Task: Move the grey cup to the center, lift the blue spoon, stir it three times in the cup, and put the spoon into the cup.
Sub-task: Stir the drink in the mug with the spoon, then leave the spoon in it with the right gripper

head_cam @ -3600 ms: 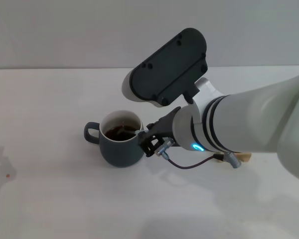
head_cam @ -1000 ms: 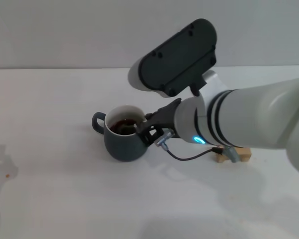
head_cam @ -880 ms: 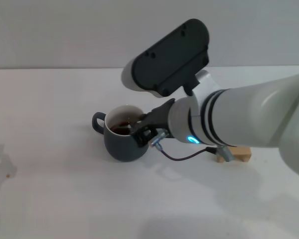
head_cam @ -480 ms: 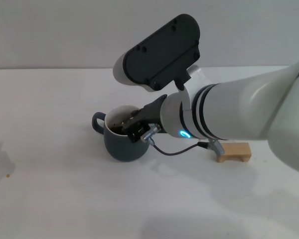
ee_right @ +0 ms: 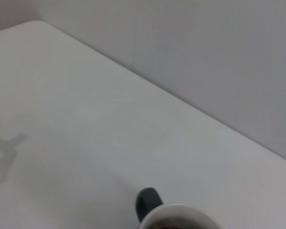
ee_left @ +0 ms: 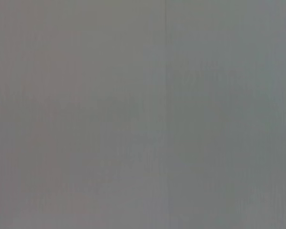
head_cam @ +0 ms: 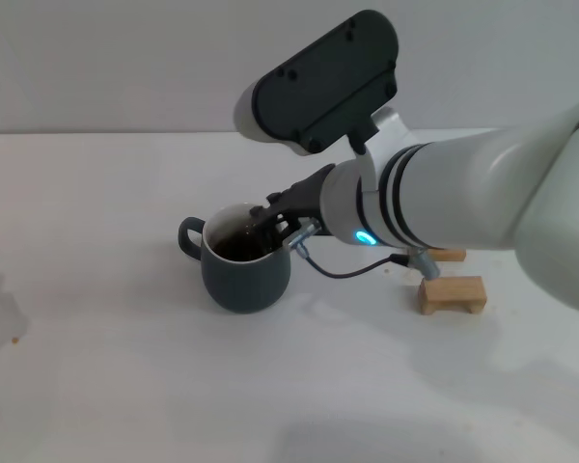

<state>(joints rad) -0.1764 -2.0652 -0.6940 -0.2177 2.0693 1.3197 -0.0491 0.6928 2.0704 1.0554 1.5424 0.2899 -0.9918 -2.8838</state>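
The grey cup [head_cam: 245,275] stands on the white table a little left of the middle, its handle pointing left and dark liquid inside. In the right wrist view only the grey cup's rim [ee_right: 177,213] and handle show at the picture's edge. My right gripper [head_cam: 274,217] reaches in from the right and hangs over the far right part of the cup's rim, its dark tips just above the liquid. The blue spoon is hidden; I cannot make it out at the gripper or in the cup. My left gripper is out of view, and the left wrist view shows only flat grey.
Two small wooden blocks lie right of the cup: one [head_cam: 452,294] nearer the front, the other [head_cam: 448,255] partly behind my right arm. A thin cable [head_cam: 347,273] hangs from the wrist between cup and blocks. A wall runs along the table's far edge.
Over the last second my right gripper swung left across the cup's mouth, then back to its far right rim. The arm rose, uncovering the second block. The cup stayed put.
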